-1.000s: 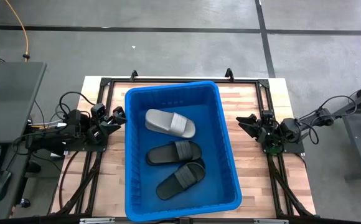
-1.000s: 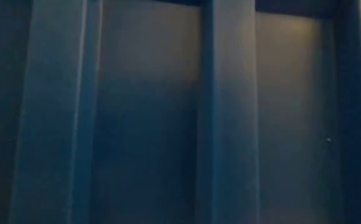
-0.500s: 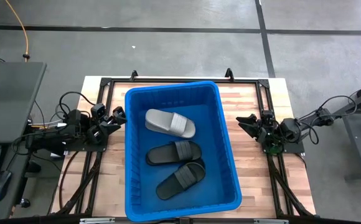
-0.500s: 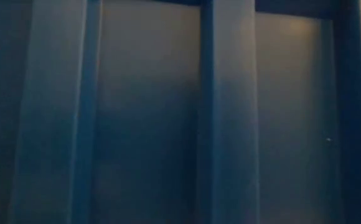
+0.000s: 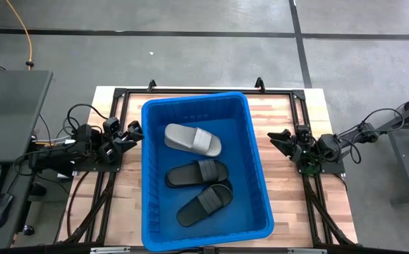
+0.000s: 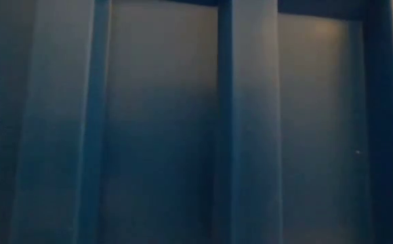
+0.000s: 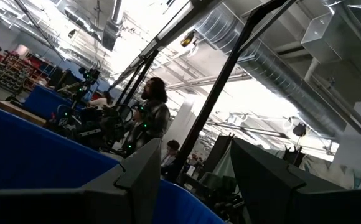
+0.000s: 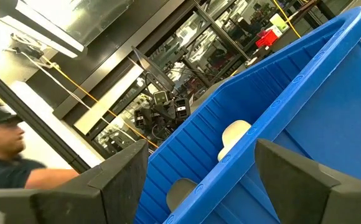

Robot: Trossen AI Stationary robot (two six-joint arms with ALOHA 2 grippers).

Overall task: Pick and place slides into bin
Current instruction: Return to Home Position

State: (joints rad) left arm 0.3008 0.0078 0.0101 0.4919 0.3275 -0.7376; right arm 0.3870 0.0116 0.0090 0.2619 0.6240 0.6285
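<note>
The blue bin (image 5: 259, 176) stands in the middle of the table. Three slides lie flat on its floor: a grey one (image 5: 192, 139) at the far end, a black one (image 5: 197, 173) in the middle, a black one (image 5: 204, 203) nearer the front. My left gripper (image 5: 135, 132) rests open and empty beside the bin's left wall; its fingers frame the bin's rim in the left wrist view (image 7: 37, 155). My right gripper (image 5: 278, 139) rests open and empty to the right of the bin, facing the bin's right wall (image 8: 305, 93).
The low view is filled by the bin's ribbed blue wall (image 6: 183, 122). A black frame (image 5: 113, 99) runs round the table's edges. Bare wood shows on either side of the bin (image 5: 289, 190). People stand in the room beyond (image 7: 152, 115), one close by (image 8: 6, 149).
</note>
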